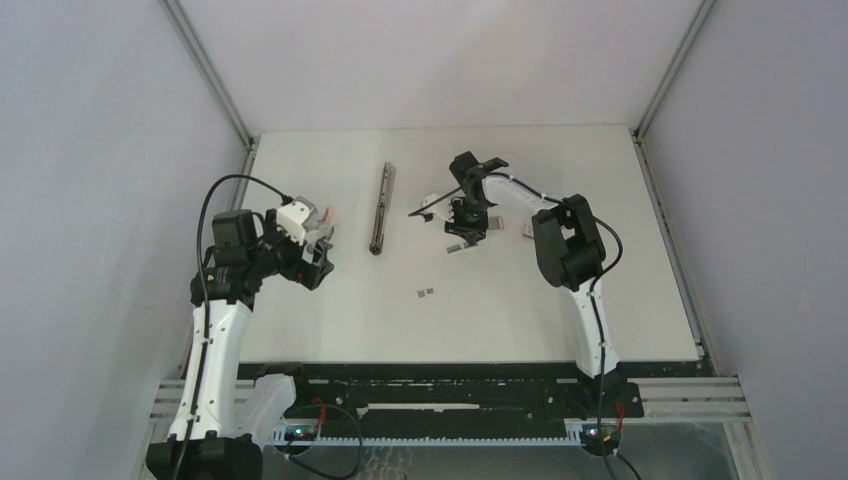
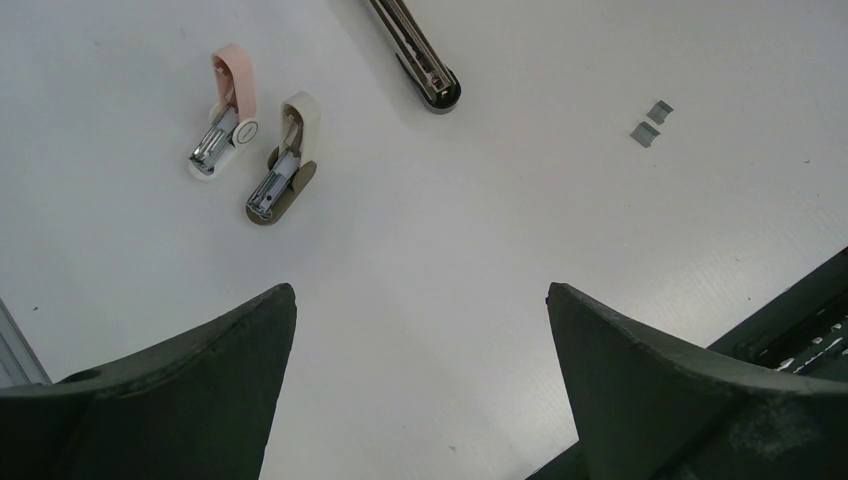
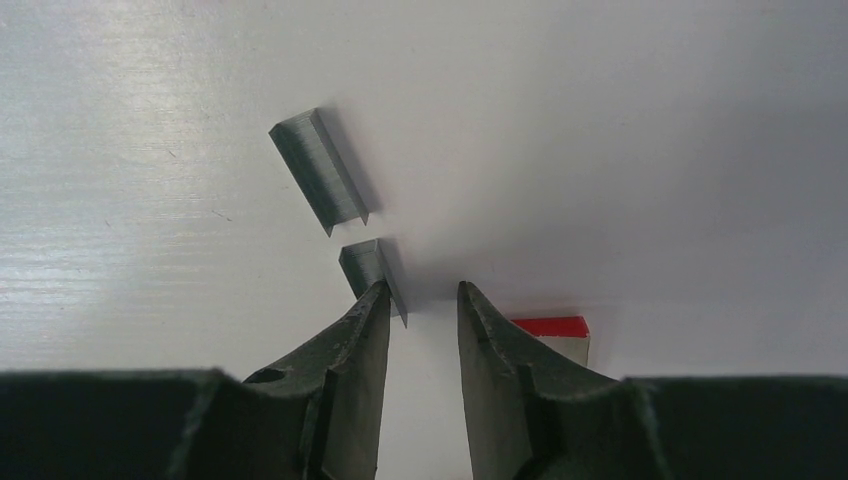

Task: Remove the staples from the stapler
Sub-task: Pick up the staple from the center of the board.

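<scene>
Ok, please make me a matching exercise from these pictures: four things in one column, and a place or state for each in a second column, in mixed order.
Things:
1. stapler
2. left pincer
3. right pincer
4. red-and-white box

Places or states:
A. jaws only slightly apart, tip beside a staple strip
B. partly hidden by a pincer
C. jaws wide apart, holding nothing
D. long and dark grey, lying flat

Pairs: 1-D, 2-C, 3-A, 4-B

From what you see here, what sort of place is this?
Probably a robot lab cell: a white table boxed in by walls and metal posts, with a stapler and loose staples.
</scene>
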